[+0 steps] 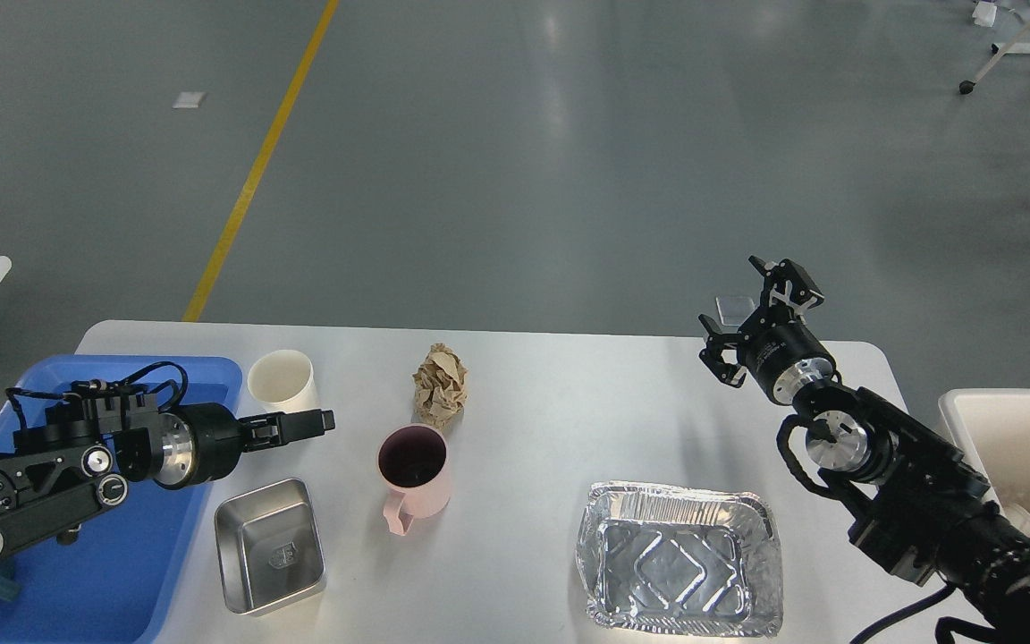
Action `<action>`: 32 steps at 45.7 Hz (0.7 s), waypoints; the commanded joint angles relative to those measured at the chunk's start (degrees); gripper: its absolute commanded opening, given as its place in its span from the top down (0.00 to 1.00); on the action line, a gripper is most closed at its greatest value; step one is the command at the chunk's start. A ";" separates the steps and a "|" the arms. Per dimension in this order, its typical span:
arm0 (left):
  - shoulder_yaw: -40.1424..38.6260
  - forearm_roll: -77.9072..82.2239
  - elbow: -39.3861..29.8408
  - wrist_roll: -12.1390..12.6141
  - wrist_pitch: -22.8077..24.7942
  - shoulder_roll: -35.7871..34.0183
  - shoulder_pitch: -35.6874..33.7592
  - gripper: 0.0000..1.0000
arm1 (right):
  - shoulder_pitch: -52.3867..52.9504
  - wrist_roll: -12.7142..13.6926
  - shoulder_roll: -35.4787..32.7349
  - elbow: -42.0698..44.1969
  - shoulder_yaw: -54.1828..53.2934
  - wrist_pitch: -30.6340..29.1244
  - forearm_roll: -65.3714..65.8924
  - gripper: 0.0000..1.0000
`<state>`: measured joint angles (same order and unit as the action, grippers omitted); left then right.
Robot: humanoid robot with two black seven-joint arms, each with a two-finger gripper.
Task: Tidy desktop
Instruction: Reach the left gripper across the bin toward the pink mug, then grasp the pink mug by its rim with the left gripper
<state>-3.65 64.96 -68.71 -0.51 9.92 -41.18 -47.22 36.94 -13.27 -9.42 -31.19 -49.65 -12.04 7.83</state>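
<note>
While both arms hover, the smooth light grey-white tabletop (551,394) holds clutter.
Left claw (323,420) looks narrow and empty; right claw (752,313) spreads wide, empty.

Open desktop (560,429) lies between pink mug (414,470) and foil tray (680,559).

glossy grey floor (569,161) with yellow line (256,170), wheeled furniture (1016,45) far right

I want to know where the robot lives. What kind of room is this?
Probably a robot lab or workshop hall: a big bare grey floor with a yellow line, wheeled stands in the corner, and a test table set with cups and trays.
</note>
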 commanded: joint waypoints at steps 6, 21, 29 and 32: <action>8.65 0.34 3.14 0.86 -0.26 6.11 -6.83 0.05 | 0.06 0.00 -0.07 0.17 0.00 0.00 0.00 0.00; 15.69 0.34 5.95 0.86 -0.34 13.05 -11.58 0.09 | -0.03 0.00 -0.07 0.43 0.00 0.00 0.00 0.00; 18.76 0.25 7.71 0.68 -0.34 16.75 -11.32 0.14 | -0.03 0.00 -0.25 0.43 0.00 0.00 0.00 0.00; 19.29 0.25 8.24 0.68 -0.34 17.54 -11.23 0.18 | -0.03 0.00 -0.25 0.43 0.00 0.00 0.00 0.00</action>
<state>14.30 65.30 -61.26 0.22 9.58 -25.30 -58.70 36.93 -13.27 -9.64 -30.76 -49.65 -12.04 7.83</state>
